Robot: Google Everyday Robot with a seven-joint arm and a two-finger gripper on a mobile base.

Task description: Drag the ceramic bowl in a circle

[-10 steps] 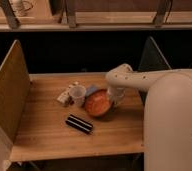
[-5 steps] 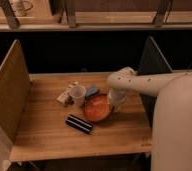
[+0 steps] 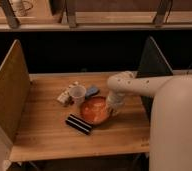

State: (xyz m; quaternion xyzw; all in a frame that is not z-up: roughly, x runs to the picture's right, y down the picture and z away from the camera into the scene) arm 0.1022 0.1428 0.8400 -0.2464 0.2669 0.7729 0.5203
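The ceramic bowl is shallow, round, glossy orange-red, and sits on the wooden table near its middle. My gripper is at the bowl's right rim, at the end of the white arm that reaches in from the right. The gripper end touches or overlaps the rim.
A small white cup stands just left of the bowl, with a blue item behind it and a snack packet to its left. A black striped object lies at the bowl's front left. Upright panels flank the table.
The bowl has slid toward the front of the table and slightly right, with the gripper moving along at its right rim. It now lies closer to the black object.
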